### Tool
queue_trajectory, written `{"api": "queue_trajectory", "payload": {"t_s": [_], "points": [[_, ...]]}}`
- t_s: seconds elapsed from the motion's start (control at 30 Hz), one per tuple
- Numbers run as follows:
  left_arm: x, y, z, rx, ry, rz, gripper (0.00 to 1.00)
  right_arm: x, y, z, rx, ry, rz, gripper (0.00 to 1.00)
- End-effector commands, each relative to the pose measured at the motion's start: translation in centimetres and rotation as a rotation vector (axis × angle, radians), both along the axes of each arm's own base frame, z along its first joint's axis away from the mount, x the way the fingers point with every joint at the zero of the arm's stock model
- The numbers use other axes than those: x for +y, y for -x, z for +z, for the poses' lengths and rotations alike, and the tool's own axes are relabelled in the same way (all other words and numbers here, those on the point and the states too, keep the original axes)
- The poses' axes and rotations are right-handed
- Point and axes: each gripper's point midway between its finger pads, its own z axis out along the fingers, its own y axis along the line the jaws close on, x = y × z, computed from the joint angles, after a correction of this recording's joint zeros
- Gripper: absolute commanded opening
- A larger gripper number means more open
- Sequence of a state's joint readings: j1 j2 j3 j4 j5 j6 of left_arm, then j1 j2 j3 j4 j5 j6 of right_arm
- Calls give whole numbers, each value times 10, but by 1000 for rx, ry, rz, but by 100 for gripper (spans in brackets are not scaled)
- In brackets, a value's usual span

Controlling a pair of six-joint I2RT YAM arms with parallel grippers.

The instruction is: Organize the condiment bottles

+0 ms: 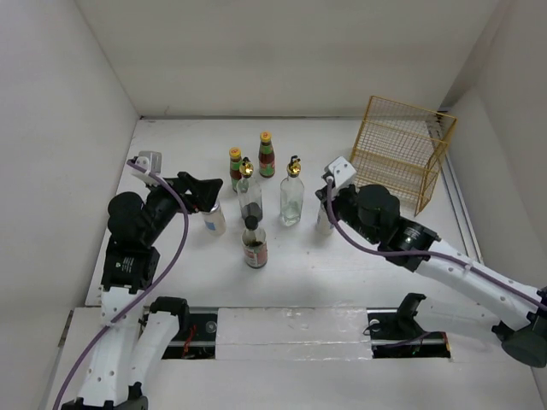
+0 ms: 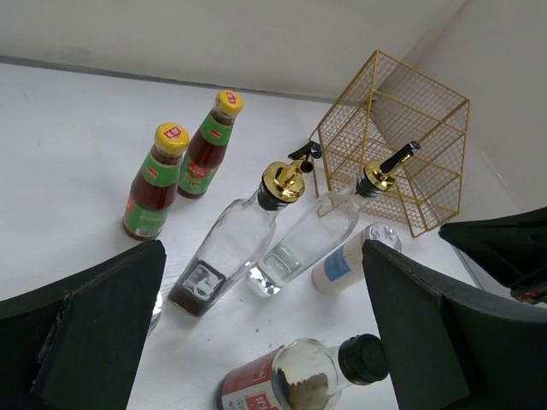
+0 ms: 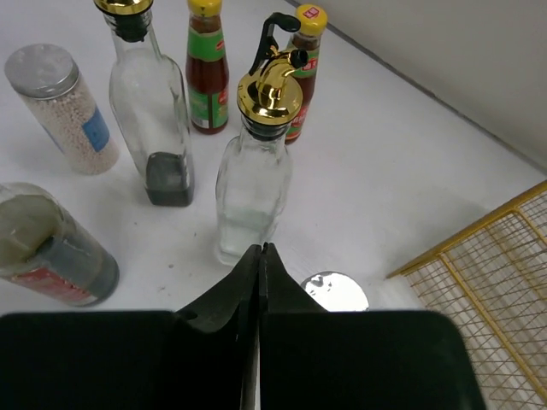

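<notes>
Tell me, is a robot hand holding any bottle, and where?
Nothing is held. The left fingers are spread wide open, and the right fingers are shut together on nothing, beside a shaker's silver lid.

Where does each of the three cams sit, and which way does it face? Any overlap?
Top external: high behind the bases, looking down and forward over the table and condiment bottles; left arm and right arm both show.
Left wrist: on the left arm, facing across the bottles toward the yellow rack; left gripper spread open at the bottom corners.
Right wrist: on the right arm, angled down over the bottles; right gripper shut at the bottom edge.
Shared: both wrist views catch the two red-sauce bottles and the yellow rack.
</notes>
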State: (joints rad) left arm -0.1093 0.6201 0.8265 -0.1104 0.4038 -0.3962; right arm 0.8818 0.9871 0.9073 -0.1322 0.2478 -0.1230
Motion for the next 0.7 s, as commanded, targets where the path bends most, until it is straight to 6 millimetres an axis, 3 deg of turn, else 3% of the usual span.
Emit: {"api": "queue_trajectory", "payload": {"t_s": [0.0, 0.07, 0.1, 0.17, 0.2, 0.23, 0.33, 0.4, 0.5, 0.67], "points": [[-1, 4, 13, -79, -2, -16, 96, 6, -14, 18, -58, -45, -37, 0], [-2, 7, 12, -87, -1, -25, 85, 10, -20, 17, -52, -35, -45, 0], [-2, 8, 14, -93, -13, -25, 63, 16, -25, 13, -42, -22, -45, 6], [0, 11, 16, -105, -21, -16, 43, 18, -32, 11, -41, -13, -69, 34], [0, 11, 16, -105, -21, -16, 34, 24, -36, 7, -31, -1, -69, 63], [0, 11, 16, -105, -21, -16, 27, 26, -38, 1, -22, 11, -69, 73], [0, 11, 16, -105, -21, -16, 29, 34, -50, -7, -6, 39, -63, 90], [0, 10, 11, -94, -22, -16, 46, 43, -54, -11, 6, 49, -50, 93], [2, 9, 9, -85, -23, -4, 69, 56, -64, -15, 8, 61, -38, 94], [2, 9, 9, -85, -23, -4, 74, 56, -88, -19, -9, 71, -129, 92]]}}
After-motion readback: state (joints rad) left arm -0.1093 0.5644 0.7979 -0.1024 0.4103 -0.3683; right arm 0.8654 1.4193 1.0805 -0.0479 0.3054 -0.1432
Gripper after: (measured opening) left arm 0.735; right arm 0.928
